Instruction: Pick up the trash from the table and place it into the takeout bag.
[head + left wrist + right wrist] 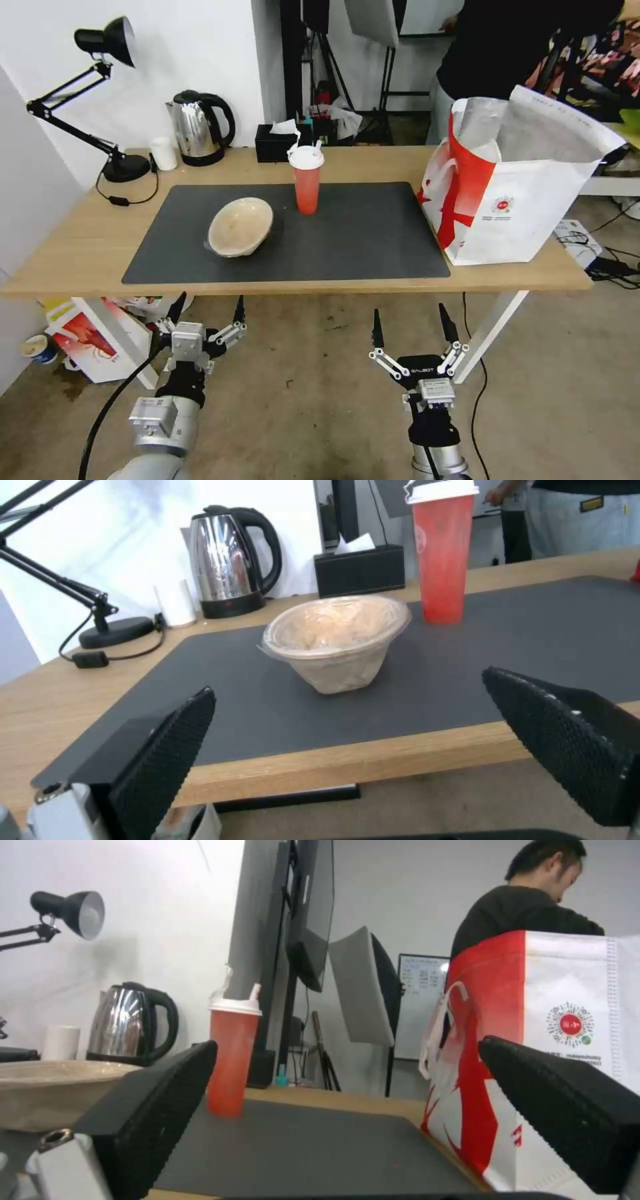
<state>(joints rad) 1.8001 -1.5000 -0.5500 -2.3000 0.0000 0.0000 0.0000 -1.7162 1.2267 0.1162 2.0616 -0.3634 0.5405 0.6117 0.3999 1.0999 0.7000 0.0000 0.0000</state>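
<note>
Two bits of trash sit on the table (pixel 80 260): one beige bowl (pixel 241 226) and one red cup (pixel 307 180) with a white lid. Both stand on the one dark mat (pixel 360 233). The bowl is near the middle-left of the mat and leans a little. The cup stands up straight just behind and to the right of it. One bag (pixel 513 187), white with a red band, stands open at the table's right end, partly on the mat's right edge.

There are two claws. The left claw (pixel 207 313) and the right claw (pixel 412 327) both hang in front of the table's front edge, over the floor. Each one is spread wide and holds nothing and touches nothing.

The mat is bare between the cup and the bag. At the back edge stand one lamp (pixel 107 100), one small white cup (pixel 163 154), one kettle (pixel 200 127) and one black box (pixel 280 143).
</note>
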